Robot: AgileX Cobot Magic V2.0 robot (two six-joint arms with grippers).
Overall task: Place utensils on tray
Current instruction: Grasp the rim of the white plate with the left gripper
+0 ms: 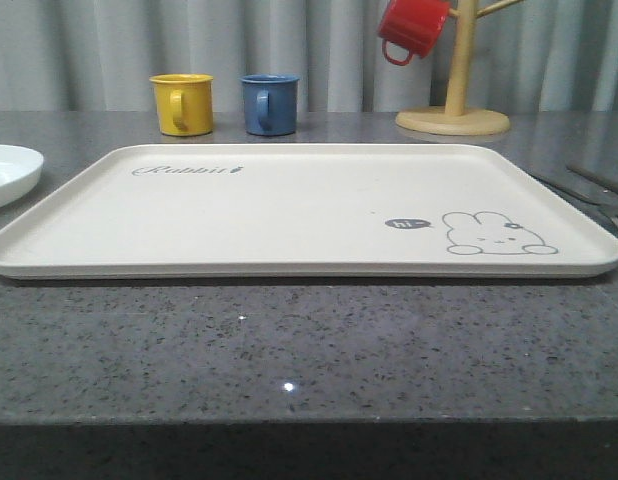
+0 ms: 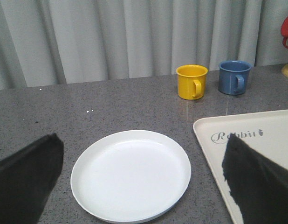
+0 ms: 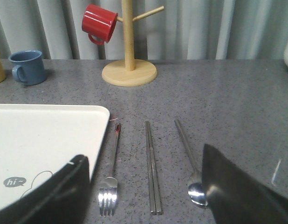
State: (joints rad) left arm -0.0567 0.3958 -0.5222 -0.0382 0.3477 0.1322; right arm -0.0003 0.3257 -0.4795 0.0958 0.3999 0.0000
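The cream tray (image 1: 289, 210) with the rabbit drawing lies flat in the middle of the grey table, with nothing on it. Right of the tray, the utensils lie side by side on the table: a fork (image 3: 111, 172) nearest the tray (image 3: 41, 135), a pair of chopsticks (image 3: 152, 168), then a spoon (image 3: 191, 163) whose bowl is partly behind one finger. From the front, their handles (image 1: 589, 190) show at the right edge. My right gripper (image 3: 144, 154) hangs open above them, holding nothing. My left gripper (image 2: 140, 137) is open over a white plate (image 2: 130, 186), beside the tray's corner (image 2: 256, 126).
The white plate (image 1: 7, 170) sits left of the tray. A yellow mug (image 1: 182, 103) and a blue mug (image 1: 269, 103) stand behind the tray. A wooden mug tree (image 1: 457, 90) with a red mug (image 1: 414, 28) stands at the back right. Curtains close off the rear.
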